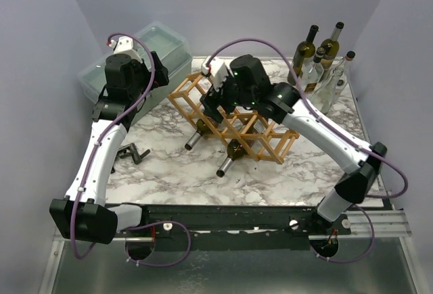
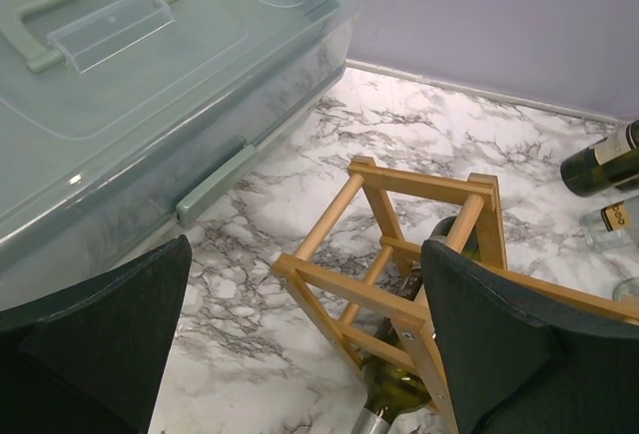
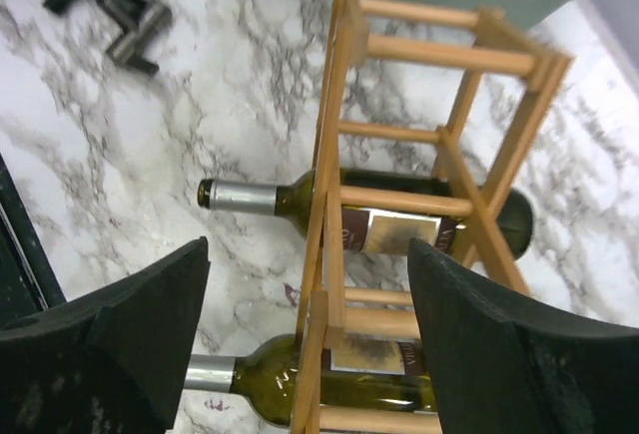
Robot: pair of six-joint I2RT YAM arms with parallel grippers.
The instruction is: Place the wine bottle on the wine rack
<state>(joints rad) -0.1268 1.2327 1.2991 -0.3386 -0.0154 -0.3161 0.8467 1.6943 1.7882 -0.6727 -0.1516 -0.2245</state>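
The light-brown wooden wine rack (image 1: 237,119) lies across the middle of the marble table. Two dark green wine bottles lie in its cells, necks (image 1: 193,141) pointing toward the near left. In the right wrist view the rack (image 3: 334,155) holds both bottles, one above (image 3: 399,217) and one below (image 3: 329,386). My right gripper (image 1: 214,103) hovers over the rack's left part, open and empty (image 3: 308,254). My left gripper (image 1: 160,69) is open and empty (image 2: 305,254), raised beside the rack's left end (image 2: 399,254), where one bottle (image 2: 394,389) shows.
Several more bottles (image 1: 319,64) stand at the back right corner. A translucent green plastic box (image 1: 135,64) sits at the back left, large in the left wrist view (image 2: 150,85). A small black tool (image 1: 133,153) lies on the table at the left.
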